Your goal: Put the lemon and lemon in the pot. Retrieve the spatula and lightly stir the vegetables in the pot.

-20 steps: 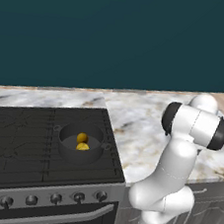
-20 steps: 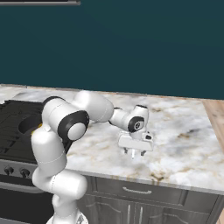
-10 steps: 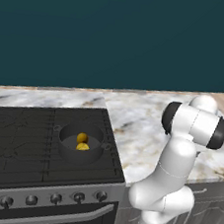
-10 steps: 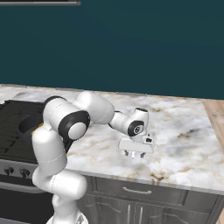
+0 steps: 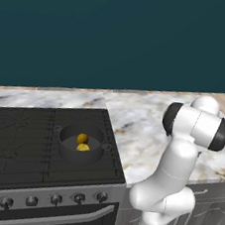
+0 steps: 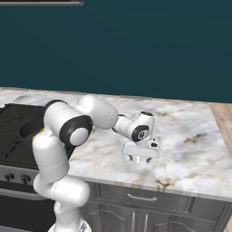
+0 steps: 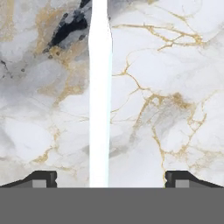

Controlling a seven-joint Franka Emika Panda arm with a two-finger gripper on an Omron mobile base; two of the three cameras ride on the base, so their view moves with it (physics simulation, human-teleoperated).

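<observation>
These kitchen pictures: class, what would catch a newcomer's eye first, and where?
The open gripper hovers low over the marble counter, its fingertips straddling the pale spatula handle lying there. Off to the side, two yellow lemons sit in the dark pot on the stove.

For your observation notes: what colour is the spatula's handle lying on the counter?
Pale silvery white; the spatula shows best in the hand view.

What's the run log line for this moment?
lemons: in pot | gripper: open, above spatula on counter | stir: not started
</observation>
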